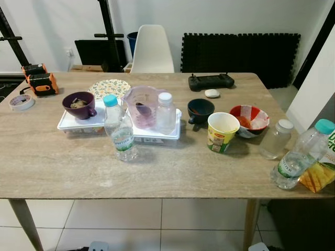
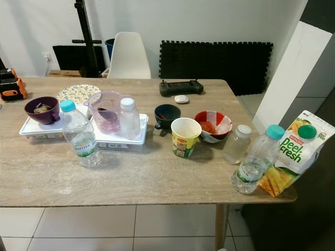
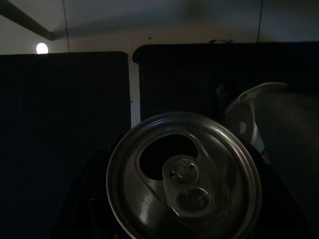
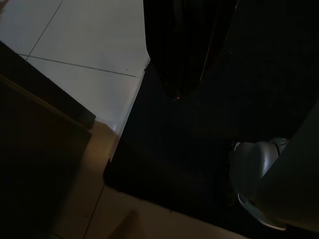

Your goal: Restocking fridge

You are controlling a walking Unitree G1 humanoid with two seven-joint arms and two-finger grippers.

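An opened silver drink can (image 3: 183,174) sits close in the left wrist view, its top facing the camera, with my left gripper (image 3: 184,209) shut on it between dark fingers (image 3: 87,199). On the wooden table (image 1: 63,162) stand a water bottle with a teal cap (image 1: 120,129), a second one (image 2: 256,161) at the right edge, a Peel Fresh juice carton (image 2: 291,153) and a small white-capped bottle (image 1: 275,139). My right gripper (image 4: 175,92) hangs low over the floor, fingers together.
Two white-lidded boxes hold a purple bowl (image 1: 79,105), a pink measuring jug (image 1: 141,106) and a clear bottle (image 1: 165,113). Nearby are a yellow cup (image 1: 222,132), a red bowl (image 1: 250,120), a dark cup (image 1: 200,111), a controller (image 1: 211,81) and a white chair (image 1: 152,49).
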